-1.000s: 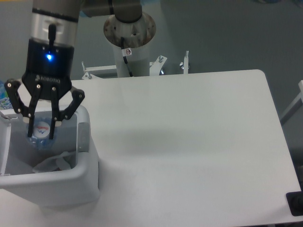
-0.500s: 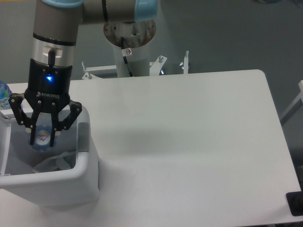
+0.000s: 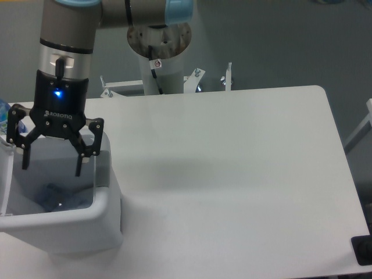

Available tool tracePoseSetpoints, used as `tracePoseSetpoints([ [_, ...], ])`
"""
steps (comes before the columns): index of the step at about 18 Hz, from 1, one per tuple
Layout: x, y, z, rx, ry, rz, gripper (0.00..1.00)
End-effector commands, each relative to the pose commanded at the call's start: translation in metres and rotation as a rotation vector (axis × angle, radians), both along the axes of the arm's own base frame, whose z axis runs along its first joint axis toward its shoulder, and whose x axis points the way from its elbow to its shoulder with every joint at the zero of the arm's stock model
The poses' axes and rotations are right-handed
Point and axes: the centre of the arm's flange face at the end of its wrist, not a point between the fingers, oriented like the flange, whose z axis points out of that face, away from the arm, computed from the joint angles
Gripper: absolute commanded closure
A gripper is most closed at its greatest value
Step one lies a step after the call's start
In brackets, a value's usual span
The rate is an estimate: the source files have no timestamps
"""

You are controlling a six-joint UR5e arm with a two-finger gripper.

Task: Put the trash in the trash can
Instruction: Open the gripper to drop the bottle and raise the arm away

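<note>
A robotics lab or test cell is suggested: a plain white table [image 3: 232, 174] is set before a bolted metal pedestal [image 3: 160, 55] at 12 o'clock, grey flooring [image 3: 279, 40] is seen behind, and bare bracket hardware [image 3: 226, 75] is mounted alongside.

The only writing that can be read is the white brand word "ROBOTIQ" [image 3: 60, 115], printed across the black body of the tool [image 3: 51, 165], just under a small glowing blue light. Nothing else in view carries legible text, numbers or signs.
</note>
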Motion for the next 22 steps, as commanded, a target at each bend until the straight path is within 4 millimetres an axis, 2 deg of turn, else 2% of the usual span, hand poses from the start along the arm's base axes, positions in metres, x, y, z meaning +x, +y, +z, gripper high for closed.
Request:
tracePoseSetpoints([
  [5,-0.093,-0.042,0.016,-0.051,0.135,0.200,0.00],
  [7,-0.126,-0.063,0.012,-0.094,0.189,0.185,0.00],
  [10,-0.163,-0.088,0.003,-0.180,0.264,0.121,0.00],
  [13,-0.179,-0.108,-0.009,-0.312,0.260,0.037,0.00],
  [15,-0.191,-0.131,-0.013,-0.454,0.308,-0.048,0.00],
  [17,-0.197,-0.140,-0.017,-0.550,0.357,-0.137,0.00],
  [22,-0.219,-0.161,-0.017,-0.600,0.381,-0.137,0.00],
])
